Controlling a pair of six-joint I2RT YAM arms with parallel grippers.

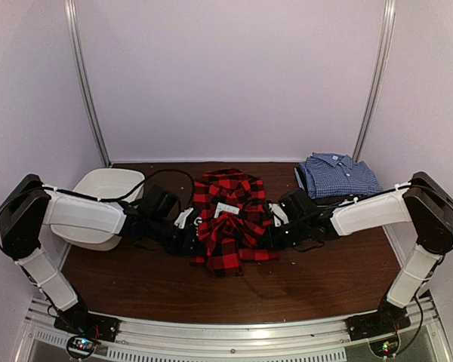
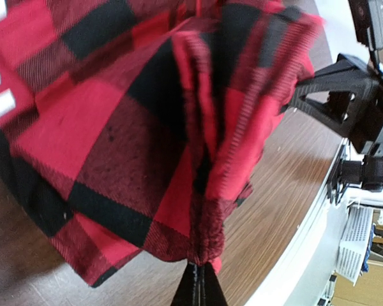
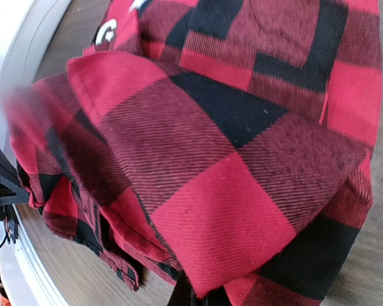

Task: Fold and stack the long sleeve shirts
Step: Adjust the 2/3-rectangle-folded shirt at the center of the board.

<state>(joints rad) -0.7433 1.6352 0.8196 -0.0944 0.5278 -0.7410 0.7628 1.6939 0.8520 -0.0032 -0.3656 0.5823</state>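
The red-and-black plaid shirt (image 1: 226, 219) lies bunched at the table's middle. My left gripper (image 1: 187, 240) is shut on its left edge; in the left wrist view the shut fingertips (image 2: 200, 284) pinch a gathered fold of the plaid shirt (image 2: 134, 127). My right gripper (image 1: 274, 235) grips its right edge; in the right wrist view the plaid shirt (image 3: 230, 159) drapes over the fingers (image 3: 182, 298), which pinch a fold. The blue-and-white checked shirt (image 1: 338, 175) lies folded at the back right, apart from both grippers.
A white plastic tub (image 1: 102, 197) stands at the back left, partly under my left arm. The brown wooden table (image 1: 317, 279) shows in front of the shirt. White walls enclose the back and sides.
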